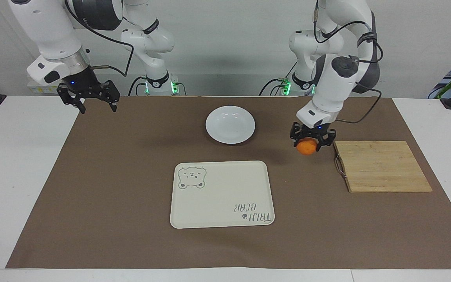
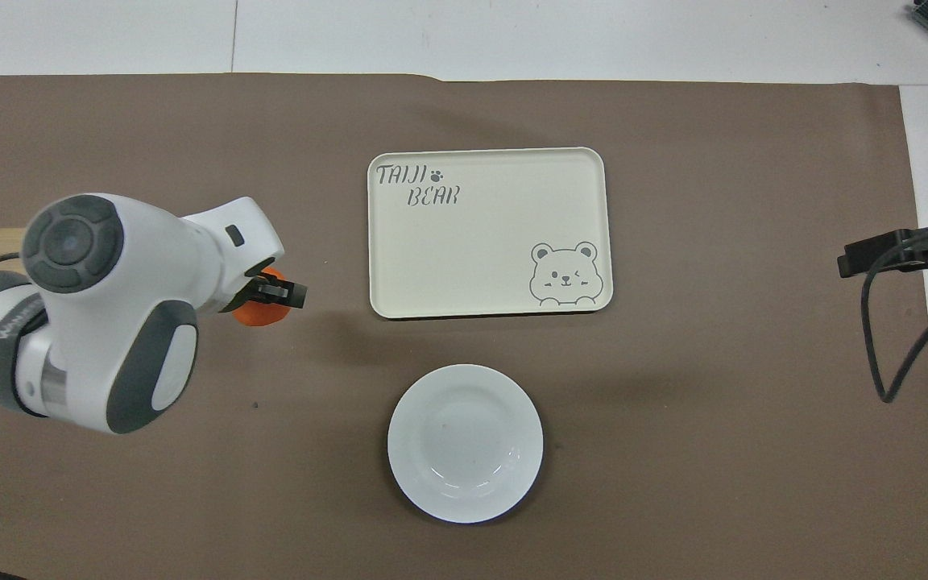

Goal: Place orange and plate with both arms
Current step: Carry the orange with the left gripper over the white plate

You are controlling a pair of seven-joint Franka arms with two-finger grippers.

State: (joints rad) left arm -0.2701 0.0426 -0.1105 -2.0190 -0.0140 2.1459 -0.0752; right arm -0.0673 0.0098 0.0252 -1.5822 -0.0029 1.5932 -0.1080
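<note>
A: Surface?

B: White table (image 1: 22, 164) under a brown paper mat (image 1: 112, 188) that covers most of the top; bare white strips show at both ends. Pale wall (image 1: 225, 47) by the arm bases, green lights lit on the bases.

A: Objects on the mat?

B: Plate (image 1: 230, 124) at centre, on the side nearer the robots, nothing on it. Cream tray (image 1: 221, 194) with bear drawing and lettering, farther from the robots than the plate and apart from it. Wooden cutting board (image 1: 382, 166) with a metal handle toward the left arm's end, nothing on it.

A: Orange?

B: Orange (image 1: 306, 147) is off the table, pinched in the left gripper (image 1: 312, 138), fingers clamped on its sides. It hangs over bare mat between the board and the plate. From overhead the left arm covers most of the board and only a sliver of orange (image 2: 258, 312) shows at the fingertips.

A: Right arm?

B: Waiting. Right gripper (image 1: 94, 102) hangs above the middle of the mat's edge at its own end, fingers spread, holding nothing. Overhead shows just its tip (image 2: 875, 254) at the mat's edge.
</note>
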